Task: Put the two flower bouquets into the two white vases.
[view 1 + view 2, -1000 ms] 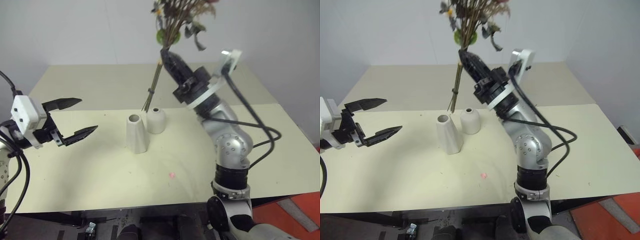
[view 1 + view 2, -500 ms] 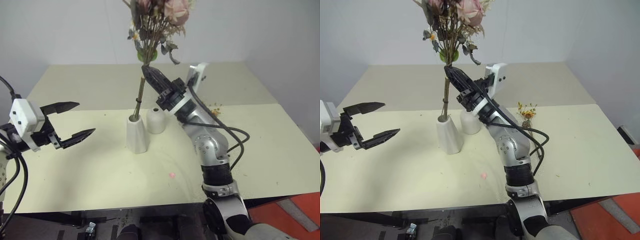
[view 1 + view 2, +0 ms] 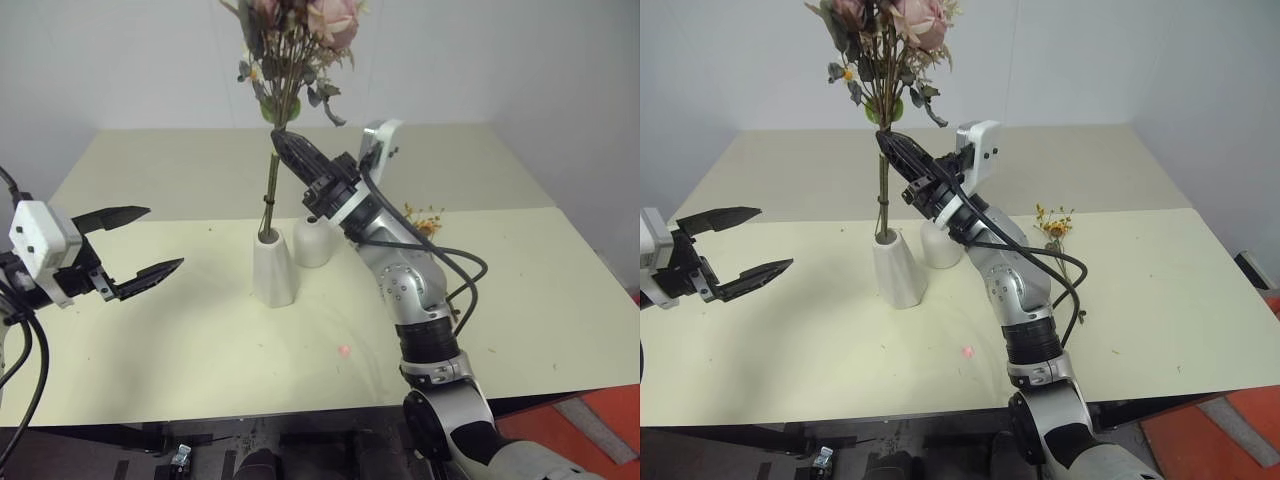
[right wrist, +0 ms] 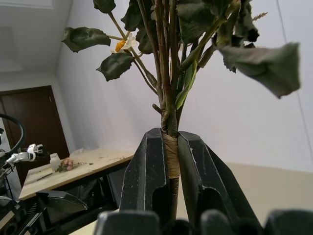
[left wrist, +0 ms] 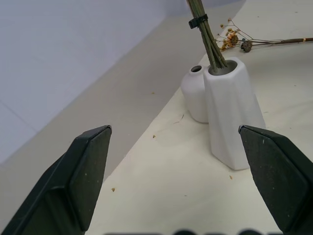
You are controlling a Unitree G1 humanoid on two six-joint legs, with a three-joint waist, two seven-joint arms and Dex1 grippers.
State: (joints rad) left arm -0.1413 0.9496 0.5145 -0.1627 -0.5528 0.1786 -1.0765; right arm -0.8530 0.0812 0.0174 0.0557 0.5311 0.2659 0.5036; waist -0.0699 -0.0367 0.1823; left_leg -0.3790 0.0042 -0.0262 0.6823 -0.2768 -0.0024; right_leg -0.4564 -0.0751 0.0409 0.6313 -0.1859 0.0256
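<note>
While your right claw (image 3: 888, 142) grips the rose bouquet (image 3: 885, 40) at frame centre, its stems already enter the taller vase (image 3: 897, 267); lower it, release. The left claw (image 3: 135, 246) is open; the orange sprig (image 3: 1055, 226) lies on the bench (image 3: 1160, 300).

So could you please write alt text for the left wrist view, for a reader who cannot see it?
Bouquet stems, tied with a dark band, stand in the tall vase on a pale table. The short vase sits just behind, a thin sprig lies farther off, and the open left gripper frames the view.
</note>
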